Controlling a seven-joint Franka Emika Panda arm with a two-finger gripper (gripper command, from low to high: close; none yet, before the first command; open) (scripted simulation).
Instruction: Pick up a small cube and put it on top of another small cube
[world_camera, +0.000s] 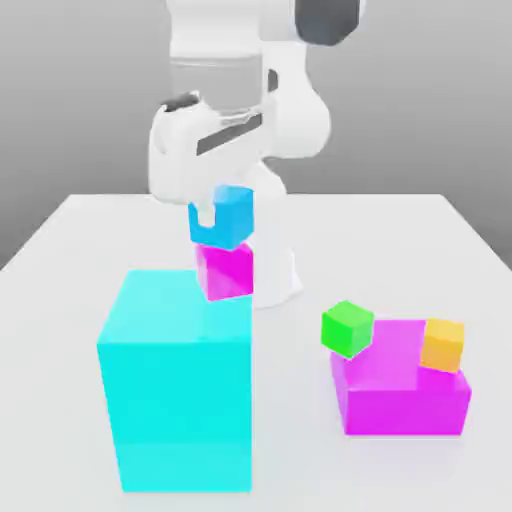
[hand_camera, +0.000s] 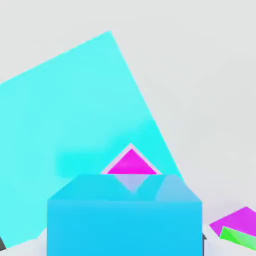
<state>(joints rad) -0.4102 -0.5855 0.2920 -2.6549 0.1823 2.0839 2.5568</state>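
The small sky-blue cube (world_camera: 236, 212) sits on top of the small magenta cube (world_camera: 225, 270), turned about 45 degrees against it. The magenta cube appears to stand at the far right corner of the big cyan block's top (world_camera: 160, 310). My gripper (world_camera: 222, 216) reaches down from the white hand (world_camera: 190, 150) and straddles the blue cube. In the hand view the blue cube (hand_camera: 125, 220) is close up, with a corner of the magenta cube (hand_camera: 131, 165) peeking out beneath it.
The big cyan block (world_camera: 175, 410) stands at the front of the exterior view's left. On the right, a larger flat magenta block (world_camera: 405, 395) carries a small green cube (world_camera: 347, 328) and a small orange cube (world_camera: 442, 345). The robot's base (world_camera: 275, 270) rises behind the stack.
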